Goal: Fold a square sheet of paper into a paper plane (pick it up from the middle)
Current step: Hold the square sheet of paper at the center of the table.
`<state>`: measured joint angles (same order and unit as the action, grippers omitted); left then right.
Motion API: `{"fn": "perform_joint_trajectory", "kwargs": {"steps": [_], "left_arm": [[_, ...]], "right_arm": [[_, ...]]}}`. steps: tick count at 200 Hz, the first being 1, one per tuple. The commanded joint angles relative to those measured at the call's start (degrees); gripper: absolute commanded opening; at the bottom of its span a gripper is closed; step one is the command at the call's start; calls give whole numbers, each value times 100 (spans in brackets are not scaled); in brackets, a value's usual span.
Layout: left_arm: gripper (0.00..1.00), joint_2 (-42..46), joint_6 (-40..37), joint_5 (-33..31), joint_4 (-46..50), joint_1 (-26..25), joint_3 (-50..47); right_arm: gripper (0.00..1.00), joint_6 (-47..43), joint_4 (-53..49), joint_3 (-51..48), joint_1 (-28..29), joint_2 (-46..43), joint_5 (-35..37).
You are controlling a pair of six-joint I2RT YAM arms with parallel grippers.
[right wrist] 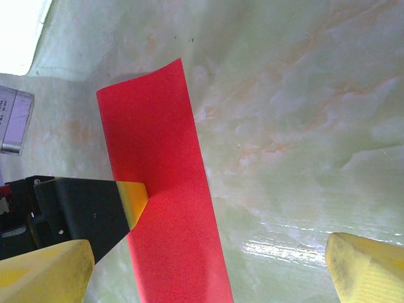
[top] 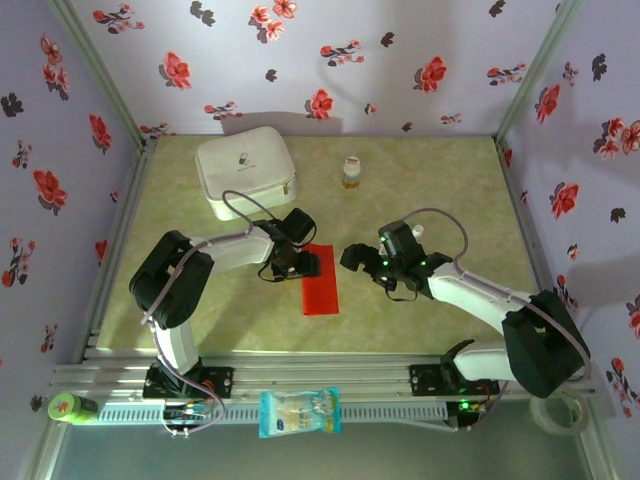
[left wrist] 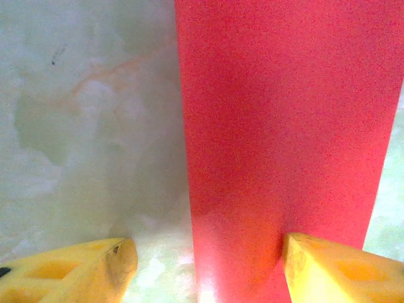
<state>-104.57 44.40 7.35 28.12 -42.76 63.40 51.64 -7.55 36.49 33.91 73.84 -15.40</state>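
Two arms reach in from the near rail, where a blue-and-white snack packet [top: 300, 412] lies with print too small to read. A green object [top: 72, 407] sits at the rail's left end.

Just beyond the bases, the red paper [top: 322, 288] lies flat on the pale green marbled table [top: 430, 190], about midway between the arms. It is plain and unmarked, and it shows as a narrow strip, much longer than it is wide, with straight long edges. The right wrist view shows the same paper [right wrist: 164, 189] with its far corner curling up a little.

The left gripper [top: 298, 264] is at the strip's far end. The left wrist view shows this gripper [left wrist: 208, 278] with its jaws apart. They straddle one long edge of the paper [left wrist: 284, 126], with one yellow fingertip [left wrist: 334, 271] over the red surface and the other on bare table. From the right wrist, a yellow-tipped black finger [right wrist: 132, 199] meets the strip's edge.

The right gripper [top: 352, 258] hovers just beside the paper's far right side. Its jaws are spread wide and hold nothing. In its own view, the right gripper [right wrist: 208, 271] has one fingertip on each side of the strip, both clear of it.

Farther back, a white zip case [top: 247, 170] carries a small printed mark that is too small to read. A small bottle [top: 351, 172] stands near it, and its label is also unreadable.
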Motion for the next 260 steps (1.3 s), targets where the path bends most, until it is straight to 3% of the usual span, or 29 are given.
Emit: {"fn": "perform_joint_trajectory", "kwargs": {"steps": [1,27,93,114,138,156,260], "left_arm": [[66,-658,-68,-295,-254,-37,-284],[66,-657,-95,-288,-256,-48,-293],[66,-678,-136,-294,-245,-59,-275],[66,-704,-140,-291,-255,-57,-275],[66,-704,-133,-287,-272,-57,-267],[66,-717,-126,-281,-259,-65,-254],[66,-759,-73,-283,-306,-72,-258]], "right_arm": [[95,31,-40,24,45,-15,29],[89,13,3,12,45,15,-47],[63,31,-96,22,72,34,72],[44,1,124,49,89,202,-221],[14,24,388,143,141,588,-443],[0,73,538,265,214,905,-493],[0,224,949,1066,599,2335,-651]]}}
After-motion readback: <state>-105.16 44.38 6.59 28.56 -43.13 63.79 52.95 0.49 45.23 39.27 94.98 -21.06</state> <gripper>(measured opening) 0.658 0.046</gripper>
